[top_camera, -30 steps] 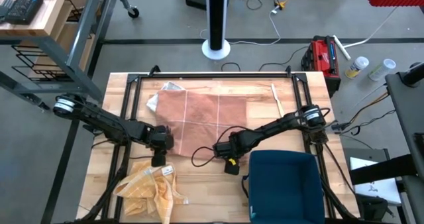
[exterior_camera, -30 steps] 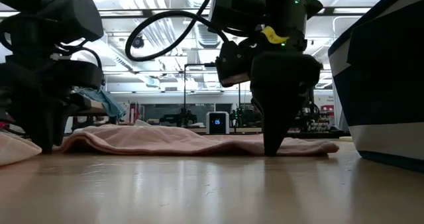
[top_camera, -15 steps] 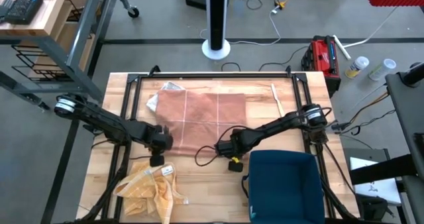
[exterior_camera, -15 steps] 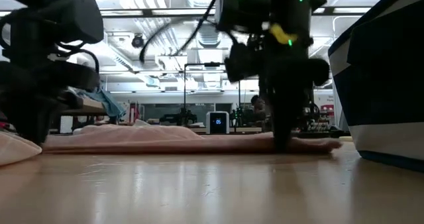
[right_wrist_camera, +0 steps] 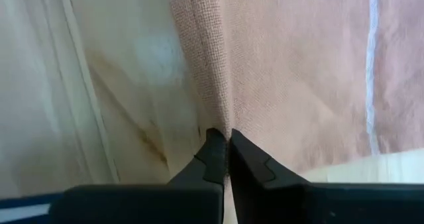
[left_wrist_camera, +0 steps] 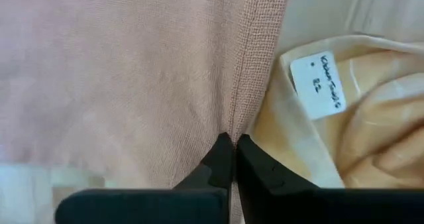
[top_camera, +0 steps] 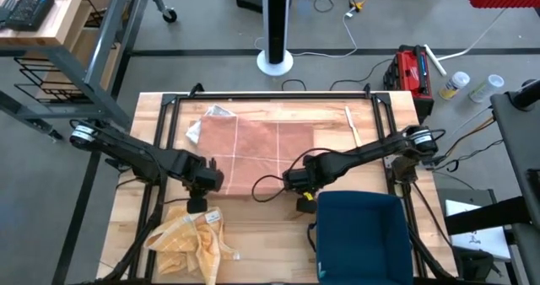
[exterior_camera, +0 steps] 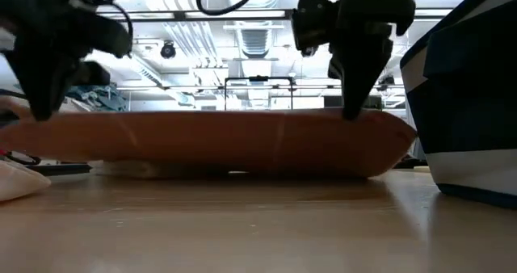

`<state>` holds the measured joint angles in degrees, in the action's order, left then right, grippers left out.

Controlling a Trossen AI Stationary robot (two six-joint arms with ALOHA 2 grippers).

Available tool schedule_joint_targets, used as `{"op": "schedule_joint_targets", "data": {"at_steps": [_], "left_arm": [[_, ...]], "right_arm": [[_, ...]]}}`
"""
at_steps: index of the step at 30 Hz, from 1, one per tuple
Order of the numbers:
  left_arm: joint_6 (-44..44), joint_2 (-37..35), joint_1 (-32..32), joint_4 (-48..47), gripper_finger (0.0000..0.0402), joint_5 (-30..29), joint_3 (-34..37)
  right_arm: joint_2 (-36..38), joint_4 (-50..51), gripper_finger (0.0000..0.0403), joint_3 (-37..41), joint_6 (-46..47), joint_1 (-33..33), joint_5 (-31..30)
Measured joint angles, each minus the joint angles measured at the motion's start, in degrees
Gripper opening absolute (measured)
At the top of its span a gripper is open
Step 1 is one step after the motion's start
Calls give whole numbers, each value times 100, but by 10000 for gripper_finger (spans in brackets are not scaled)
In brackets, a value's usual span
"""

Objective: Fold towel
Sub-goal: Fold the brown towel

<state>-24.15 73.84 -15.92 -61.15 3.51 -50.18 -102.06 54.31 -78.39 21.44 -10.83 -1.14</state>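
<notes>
A pink towel [top_camera: 253, 150] with pale stripes lies spread in the middle of the table; its near edge [exterior_camera: 226, 140] is raised off the wood. My left gripper [top_camera: 200, 184] is shut on the towel's near left corner. My right gripper [top_camera: 297, 182] is shut on the near right corner. A yellow cloth [top_camera: 190, 239] with a white tag [left_wrist_camera: 319, 81] lies at the near left. My left gripper pinches the towel's hemmed edge [left_wrist_camera: 240, 118] at the near left corner between its two fingers, from above. The corner is lifted clear of the table. My right gripper pinches the hemmed edge [right_wrist_camera: 211, 111] at the near right corner between its two fingers, from above. That corner is lifted too, and the edge between the grippers is drawn nearly straight.
A dark blue bin [top_camera: 363, 234] stands at the near right, close to my right gripper. A crumpled pale cloth [top_camera: 207, 116] lies at the towel's far left corner. A thin stick [top_camera: 352, 126] lies at the far right. A black frame [top_camera: 270, 95] rims the work area.
Both grippers have risen, lifting the towel's near edge off the table and drawing it straight between them; the far part stays flat. My right gripper has also moved toward the table's right edge, and the towel's near right corner has been pulled out with it.
</notes>
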Motion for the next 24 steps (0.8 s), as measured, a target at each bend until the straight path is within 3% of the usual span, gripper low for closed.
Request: {"op": "schedule_joint_targets", "data": {"at_steps": [10,13,18,24], "left_arm": [[-871,17,-11,45,0,1293,-673],[-985,17,-15,246,0,1559,-679],[-47,6,43,124,0,1149,-680],[565,-3,243,-745,0,-406,-904]], "right_arm": [[171,330,0,-4,-571,0,1450],[209,515,0,-11,-727,3,1559],[198,954,0,-290,-866,181,1179],[192,1160,0,-672,-932,543,588]]}}
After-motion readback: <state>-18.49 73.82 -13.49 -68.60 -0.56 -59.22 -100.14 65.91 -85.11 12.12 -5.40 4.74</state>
